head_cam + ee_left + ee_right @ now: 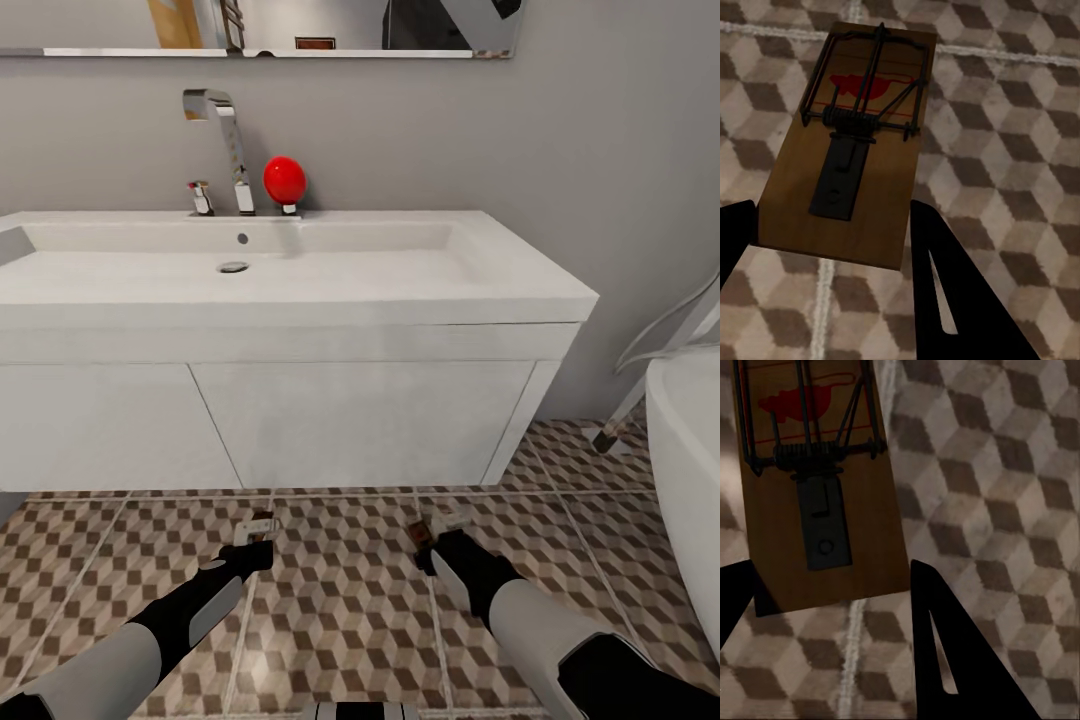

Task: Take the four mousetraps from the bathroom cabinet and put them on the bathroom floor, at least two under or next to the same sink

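My left gripper (pixel 258 548) is shut on a mousetrap (pixel 257 524), a brown wooden base with a wire spring and a red mark (pixel 851 142), its near end pinched between the dark fingers (pixel 945 285). My right gripper (pixel 432 548) is shut on a second mousetrap (pixel 428 528), whose board (pixel 817 487) also sits between its fingers (pixel 945 645). Both traps hang low over the cube-patterned bathroom floor (pixel 350 610), just in front of the white bathroom sink (pixel 300 300). The cabinet is in view.
A chrome faucet (pixel 230 140) and a red round object (pixel 285 180) stand at the back of the sink. A white bathtub (pixel 690 470) bulges in at the right, with a metal frame leg (pixel 618 425) beside it. A mirror (pixel 260 25) hangs above.
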Available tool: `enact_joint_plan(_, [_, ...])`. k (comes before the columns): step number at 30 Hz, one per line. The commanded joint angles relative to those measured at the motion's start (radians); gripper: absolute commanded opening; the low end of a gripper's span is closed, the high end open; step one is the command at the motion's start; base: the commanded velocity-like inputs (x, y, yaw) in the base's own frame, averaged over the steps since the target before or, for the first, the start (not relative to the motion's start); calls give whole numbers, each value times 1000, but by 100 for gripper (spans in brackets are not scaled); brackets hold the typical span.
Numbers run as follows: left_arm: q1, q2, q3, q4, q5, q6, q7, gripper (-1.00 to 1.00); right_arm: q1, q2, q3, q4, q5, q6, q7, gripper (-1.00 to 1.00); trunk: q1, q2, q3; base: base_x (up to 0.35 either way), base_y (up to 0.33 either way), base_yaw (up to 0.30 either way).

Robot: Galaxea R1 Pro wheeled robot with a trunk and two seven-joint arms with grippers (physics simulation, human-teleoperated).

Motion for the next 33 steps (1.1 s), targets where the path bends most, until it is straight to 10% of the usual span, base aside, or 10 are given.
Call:
enact_joint_plan(1, [-1,2,-9,-3,3,3,9,-100,-1,-1,7,-2,-15,11,-6,-100,0,0,-1,0,0,0])
enact_joint_plan(33, [-1,0,-11,-2,3,5,10,-100,-1,0,7,-3,-14,38,6,-100,0,0,-1,0,0,21])
